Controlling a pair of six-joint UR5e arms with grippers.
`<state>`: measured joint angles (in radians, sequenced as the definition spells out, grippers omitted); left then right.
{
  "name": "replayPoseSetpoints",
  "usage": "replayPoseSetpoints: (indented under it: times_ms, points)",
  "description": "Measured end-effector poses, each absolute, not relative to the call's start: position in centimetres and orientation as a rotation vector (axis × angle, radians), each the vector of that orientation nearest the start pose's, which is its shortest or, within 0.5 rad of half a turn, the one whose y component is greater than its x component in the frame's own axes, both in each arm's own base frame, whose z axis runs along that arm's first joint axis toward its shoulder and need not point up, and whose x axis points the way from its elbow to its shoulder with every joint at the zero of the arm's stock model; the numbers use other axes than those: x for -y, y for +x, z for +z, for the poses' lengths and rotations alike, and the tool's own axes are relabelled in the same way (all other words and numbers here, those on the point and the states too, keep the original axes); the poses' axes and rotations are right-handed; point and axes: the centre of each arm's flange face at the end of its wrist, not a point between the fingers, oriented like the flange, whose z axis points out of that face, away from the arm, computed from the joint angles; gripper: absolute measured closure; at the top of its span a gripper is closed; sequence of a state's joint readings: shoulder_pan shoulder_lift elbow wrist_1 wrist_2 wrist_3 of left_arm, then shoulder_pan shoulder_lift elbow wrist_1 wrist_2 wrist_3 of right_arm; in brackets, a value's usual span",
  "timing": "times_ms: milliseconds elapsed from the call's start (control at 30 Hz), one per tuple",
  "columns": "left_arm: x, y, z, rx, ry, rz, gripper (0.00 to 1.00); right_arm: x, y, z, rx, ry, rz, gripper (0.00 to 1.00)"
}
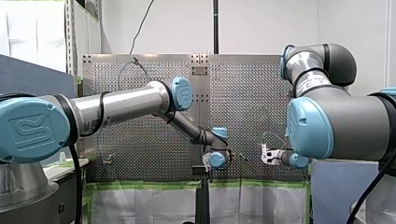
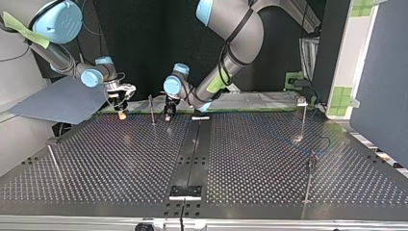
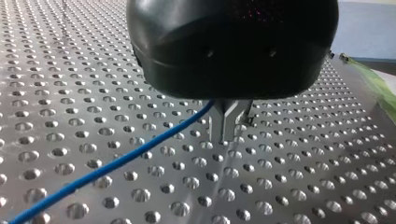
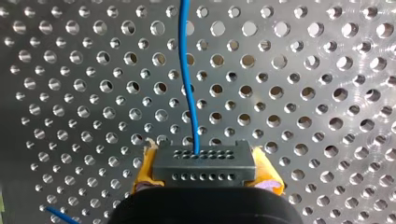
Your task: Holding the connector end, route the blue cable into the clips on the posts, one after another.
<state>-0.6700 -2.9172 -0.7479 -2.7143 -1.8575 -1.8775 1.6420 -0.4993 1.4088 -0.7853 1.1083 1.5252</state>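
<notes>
My right gripper pinches a dark connector between its yellow pads. The blue cable leaves the connector's holed face and runs straight ahead, over the plate. My left gripper has its metal fingers pressed together at the tips. The cable comes out beside their base and trails away low over the holes. I cannot tell whether it is caught between them.

In the top view the black centre strip divides the perforated table. Both grippers work at the strip's far end, on its left side. My left one is just beside the strip and my right one is further out. A thin upright post stands between them, apart from both. A bare rod leans well out from the strip on that same side, near the table's edge. Across the strip stand two more posts: a far post with a clip on top and a nearer post. A small bracket sits on the strip's near end.

A grey board lies slanted beyond the table on the rod's side. Green tape marks a panel on the posts' side. A dark backdrop hangs behind the arms.
</notes>
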Motion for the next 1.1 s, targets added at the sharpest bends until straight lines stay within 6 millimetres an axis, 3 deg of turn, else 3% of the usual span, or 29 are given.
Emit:
replayPoseSetpoints:
  times_ms: [300, 333, 367, 400, 433, 467, 500, 533, 1100]
  points:
    - [61.0, 58.7, -4.7, -1.683, 0.119, -0.504, 0.98, 67.8, 22.8, -5.3, 0.975, 1.693, 1.527, 1.0]
    - [61.0, 58.6, -4.7, -1.687, 0.124, -0.495, 0.85, 67.7, 22.8, -5.3, 0.976, 1.694, 1.527, 1.0]
    - [61.0, 58.5, -4.7, -1.692, 0.129, -0.485, 0.78, 67.7, 22.8, -5.3, 0.976, 1.694, 1.526, 1.0]
    - [61.0, 58.4, -4.7, -1.698, 0.139, -0.472, 0.78, 67.7, 22.8, -5.3, 0.976, 1.694, 1.526, 1.0]
    - [61.0, 58.3, -4.6, -1.702, 0.148, -0.463, 0.47, 67.7, 22.8, -5.3, 0.977, 1.693, 1.525, 1.0]
    - [61.1, 58.2, -4.5, -1.706, 0.158, -0.456, 0.25, 67.7, 22.8, -5.3, 0.977, 1.693, 1.525, 1.0]
    - [61.1, 58.1, -4.3, -1.711, 0.173, -0.448, 0.25, 67.7, 22.8, -5.3, 0.977, 1.693, 1.525, 1.0]
    - [61.1, 58.0, -4.1, -1.715, 0.184, -0.441, 0.0, 67.7, 22.8, -5.3, 0.977, 1.693, 1.525, 1.0]
    - [61.6, 54.3, -4.2, -1.843, 0.286, -0.272, 0.0, 67.7, 22.8, -5.3, 0.979, 1.696, 1.524, 1.0]
